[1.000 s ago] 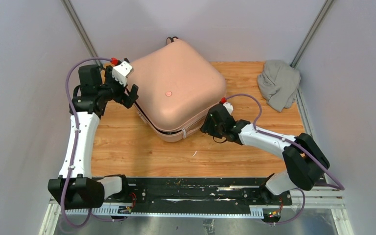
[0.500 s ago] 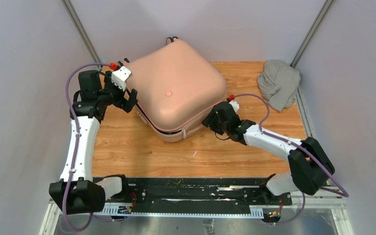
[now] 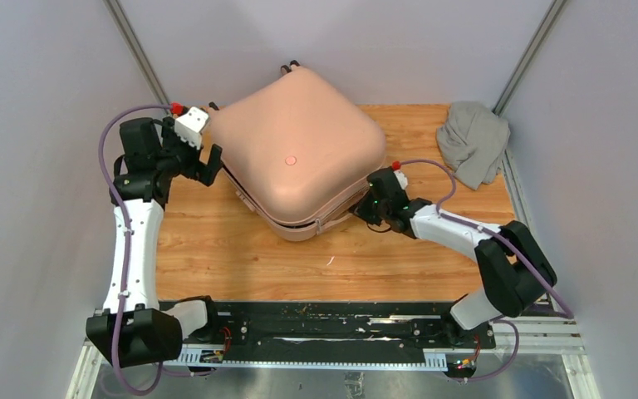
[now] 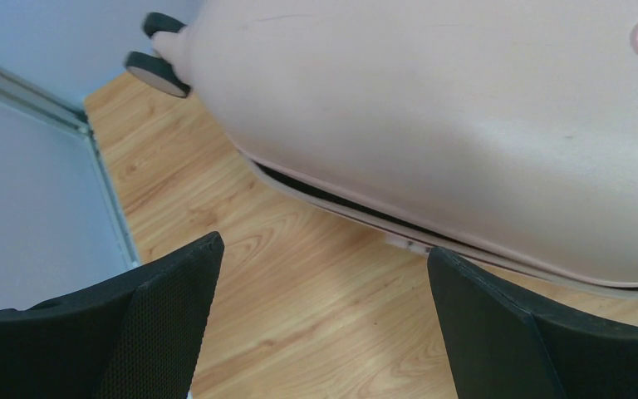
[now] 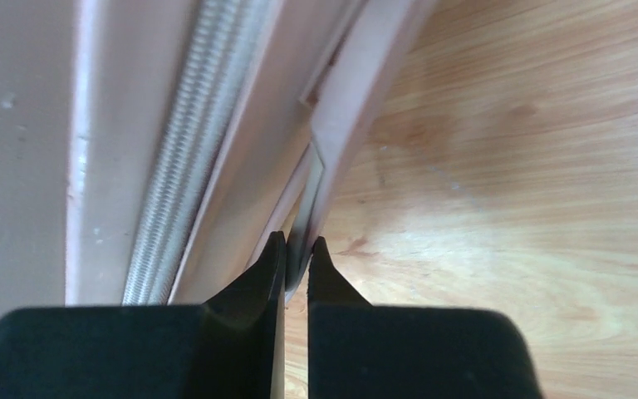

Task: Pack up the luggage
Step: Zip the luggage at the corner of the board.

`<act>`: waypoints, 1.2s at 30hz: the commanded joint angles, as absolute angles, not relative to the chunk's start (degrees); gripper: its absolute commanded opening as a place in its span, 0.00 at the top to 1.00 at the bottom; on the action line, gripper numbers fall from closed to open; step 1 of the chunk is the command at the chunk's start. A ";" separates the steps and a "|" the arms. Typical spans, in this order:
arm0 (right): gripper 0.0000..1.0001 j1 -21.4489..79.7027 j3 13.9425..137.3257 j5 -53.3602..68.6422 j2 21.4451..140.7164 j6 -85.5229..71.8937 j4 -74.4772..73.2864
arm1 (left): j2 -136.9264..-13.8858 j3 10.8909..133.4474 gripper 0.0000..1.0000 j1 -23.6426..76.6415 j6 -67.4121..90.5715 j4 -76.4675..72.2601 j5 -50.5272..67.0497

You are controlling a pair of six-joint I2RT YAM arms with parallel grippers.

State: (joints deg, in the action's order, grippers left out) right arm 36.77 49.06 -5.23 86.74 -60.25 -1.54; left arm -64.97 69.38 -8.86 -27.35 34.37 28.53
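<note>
The right claw (image 5: 297,249) was clamped with its two black fingers nearly together on a thin pale pink strip (image 5: 316,179) at the seam of the luggage (image 5: 133,125). A ribbed zipper band (image 5: 179,141) ran along the shell just left of that strip in the wrist view. From above, this claw (image 3: 364,208) sat against the near right edge of the luggage (image 3: 291,158), low by the tabletop (image 3: 216,249).

The left claw (image 4: 322,249) was spread wide and held nothing. Its fingers framed bare wood, with the luggage (image 4: 465,125) just beyond them. A dark gap showed along the seam there. Two black wheels (image 4: 154,66) stuck out at the far corner. From above, this claw (image 3: 213,162) hovered just beside the luggage's left side.

The luggage was a large pale pink hard shell with rounded corners. It lay flat at the middle rear of the tabletop, turned at an angle, between the two claws. A small round emblem (image 3: 291,160) marked the middle of its top. A crumpled grey cloth (image 3: 472,141) lay at the far right corner, well apart from the luggage.
</note>
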 commanded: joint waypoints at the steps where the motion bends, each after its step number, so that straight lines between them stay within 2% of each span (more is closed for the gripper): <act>1: 1.00 25.84 40.62 -4.42 81.33 -54.48 -2.00 | -65.49 73.44 0.00 -12.06 -27.22 34.83 28.63; 6: 1.00 16.70 43.82 -1.26 83.07 -45.25 -2.72 | -66.54 75.14 0.00 -13.27 -33.88 37.39 29.58; 11: 0.99 12.53 60.70 7.78 94.14 -36.56 -8.60 | -66.88 73.91 0.00 -13.27 -44.91 42.35 33.79; 14: 0.92 12.67 71.86 13.67 100.92 -31.10 -16.22 | -67.73 72.21 0.00 -13.27 -53.33 44.15 35.43; 17: 0.79 12.72 75.58 17.45 102.55 -27.56 -17.81 | -70.29 71.55 0.00 -13.19 -61.84 44.59 35.24; 24: 0.59 12.55 76.42 20.47 100.40 -21.79 -18.71 | -76.28 72.28 0.00 -13.14 -80.08 45.09 35.18; 29: 0.51 12.56 74.93 21.45 97.28 -20.46 -19.07 | -81.84 77.04 0.00 -12.52 -81.96 45.09 38.50; 36: 0.44 11.80 66.76 20.79 85.87 -18.13 -18.58 | -88.12 78.37 0.00 -8.01 -86.77 44.79 33.33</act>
State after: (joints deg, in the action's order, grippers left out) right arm 11.81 70.11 15.46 94.02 -19.77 -19.79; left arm -84.95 75.99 -9.96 -82.96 44.40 34.54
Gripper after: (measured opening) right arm 0.541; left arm 1.000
